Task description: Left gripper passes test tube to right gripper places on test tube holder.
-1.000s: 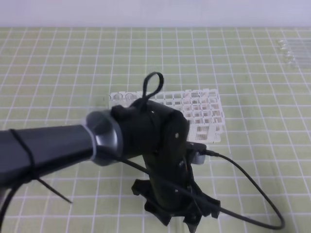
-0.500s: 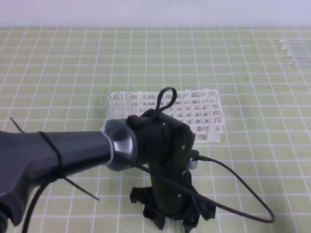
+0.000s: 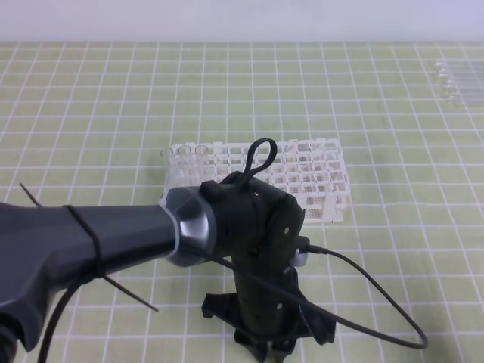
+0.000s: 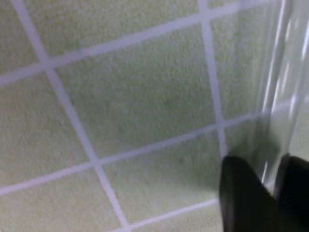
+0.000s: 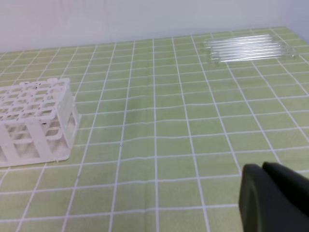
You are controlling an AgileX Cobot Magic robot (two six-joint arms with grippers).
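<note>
Nearest first: in the left wrist view the left gripper (image 4: 264, 193) sits low over the green gridded mat (image 4: 120, 106); its two dark fingertips (image 4: 241, 193) stand close together with a clear glass test tube (image 4: 277, 92) running up between them to the top edge of the view; the tips look drawn in around the tube, though the picture is blurred and I cannot tell whether both are actually in contact; I judge the pick-up as in hand rather than finished; the tube appears to lie on or just off the mat, not raised.

In the exterior high view the left arm fills the lower left and its gripper (image 3: 265, 352) points down at the bottom edge, fingertips cut off; the tube does not show there.

The right gripper (image 5: 275, 198) shows only as black jaws in the lower right corner of its own wrist view; they look pressed together with nothing between them; I do not see this arm in the exterior high view, so it is well apart from the left one.

Further back, the white test tube holder (image 3: 302, 178) stands upright on the mat behind the left arm; I see a few clear glass tubes standing in the holes at its left end; a row of spare glass tubes (image 5: 246, 47) lies at the far right corner of the mat.

Status: grasp under way at best; lift, hand-over to the right gripper and placing in the holder all remain.
</note>
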